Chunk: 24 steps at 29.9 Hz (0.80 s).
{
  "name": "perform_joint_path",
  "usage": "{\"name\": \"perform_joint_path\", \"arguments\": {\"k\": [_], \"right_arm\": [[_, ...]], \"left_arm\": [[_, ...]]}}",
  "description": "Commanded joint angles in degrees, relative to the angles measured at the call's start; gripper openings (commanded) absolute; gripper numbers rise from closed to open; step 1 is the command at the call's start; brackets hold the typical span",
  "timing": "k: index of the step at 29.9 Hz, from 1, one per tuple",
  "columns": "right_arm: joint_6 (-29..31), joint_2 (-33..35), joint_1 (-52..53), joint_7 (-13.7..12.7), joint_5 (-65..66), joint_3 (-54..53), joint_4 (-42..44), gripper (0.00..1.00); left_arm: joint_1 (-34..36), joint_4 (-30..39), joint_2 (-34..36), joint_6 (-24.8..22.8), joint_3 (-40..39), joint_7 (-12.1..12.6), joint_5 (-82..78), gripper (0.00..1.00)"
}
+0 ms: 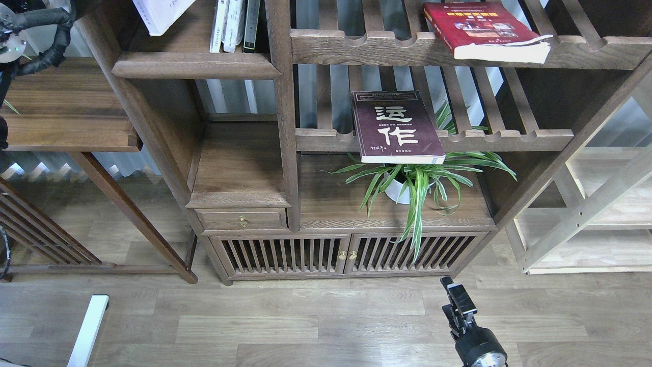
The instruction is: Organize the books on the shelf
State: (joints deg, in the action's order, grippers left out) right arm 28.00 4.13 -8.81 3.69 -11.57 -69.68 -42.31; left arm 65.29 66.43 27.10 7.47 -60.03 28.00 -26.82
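Head view: maroon book with white characters flat on slatted rack; right gripper fully open.

The dark maroon book bears large white characters 运作; other print is too small to read.

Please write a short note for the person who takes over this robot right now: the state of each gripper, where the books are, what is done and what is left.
Left gripper: in the top left corner, its jaws out of view.
Right gripper: low over the floor, holding nothing; fully open.
Pale book: tilted in the shelf compartment, beside standing books; not yet upright.
Maroon book: flat on the lower slatted rack, above the plant.
Red book: flat on the upper rack.
Left: move both onto the shelf.
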Motion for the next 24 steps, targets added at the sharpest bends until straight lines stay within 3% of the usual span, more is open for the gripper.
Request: {"name": "perform_joint_path", "arguments": {"k": [1,24], "right_arm": [[0.0,0.0,-0.1,0.0,-0.4,0.0,0.0,1.0],[0.0,0.0,-0.7,0.0,-1.2,0.3,-0.3,1.0]], "left_arm": [[0.6,-0.5,0.0,0.0,1.0,0.0,-0.4,0.03],[2.2,-8.2,-5.2,0.0,2.1,0.0,-1.0,0.02]]}}
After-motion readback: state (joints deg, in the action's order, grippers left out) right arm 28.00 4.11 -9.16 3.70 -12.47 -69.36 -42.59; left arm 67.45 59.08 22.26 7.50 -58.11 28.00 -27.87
